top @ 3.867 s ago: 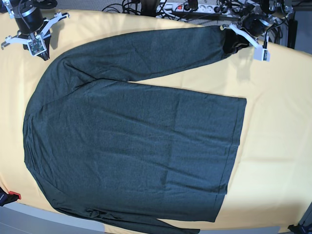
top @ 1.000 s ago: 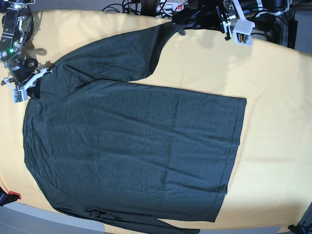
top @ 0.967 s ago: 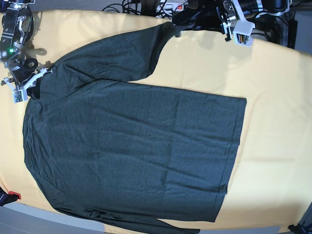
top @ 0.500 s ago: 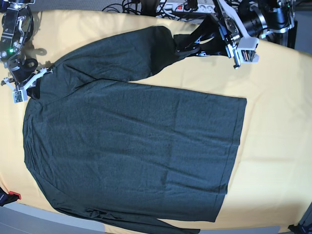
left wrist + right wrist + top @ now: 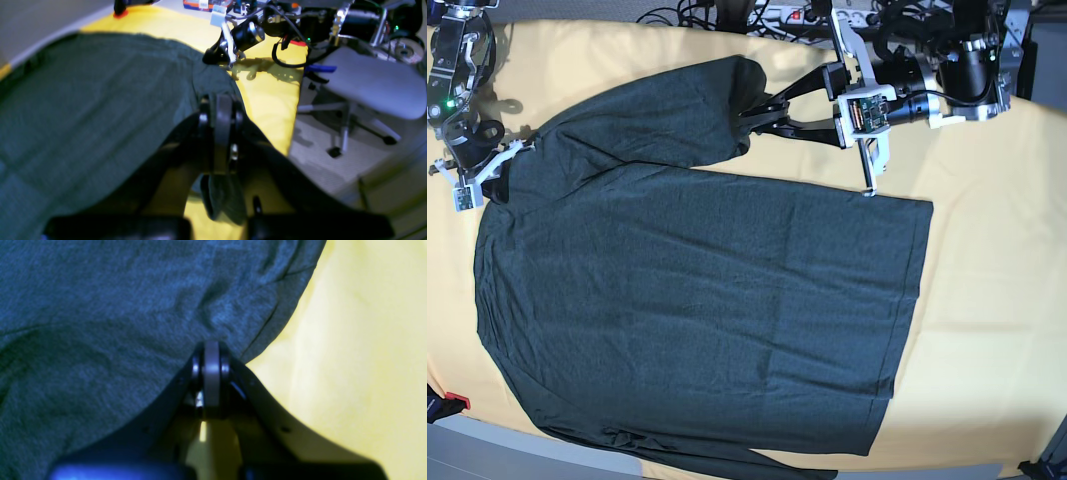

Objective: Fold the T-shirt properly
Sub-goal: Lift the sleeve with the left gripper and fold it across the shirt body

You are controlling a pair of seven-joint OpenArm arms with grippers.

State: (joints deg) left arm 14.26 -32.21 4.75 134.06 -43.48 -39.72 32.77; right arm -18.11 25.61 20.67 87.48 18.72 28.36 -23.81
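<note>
Two sets of jaws are pinching the T-shirt [image 5: 697, 300]. The left gripper [image 5: 749, 118] has its jaws pressed together on the end of the upper sleeve, and a bit of dark cloth hangs down between them in the left wrist view. That sleeve end is lifted off the yellow cloth [image 5: 997, 300] and pulled back over the rest of the sleeve. The right gripper [image 5: 489, 183] has its jaws pressed together on the edge of the shirt near the shoulder; in the right wrist view the cloth bunches up right at the tips.

The T-shirt lies flat on the yellow cloth that covers the tabletop. It fills most of the middle of the base view. Its long side runs left to right there. The shoulders and neck end point to the left edge, beside the right gripper. The straight bottom hem points to the right. The upper sleeve runs along the top, from the shoulder toward the left gripper. The other sleeve lies along the bottom edge of the shirt.

In the left wrist view a grey office chair [image 5: 370, 80] stands on the floor past the tabletop edge.
</note>
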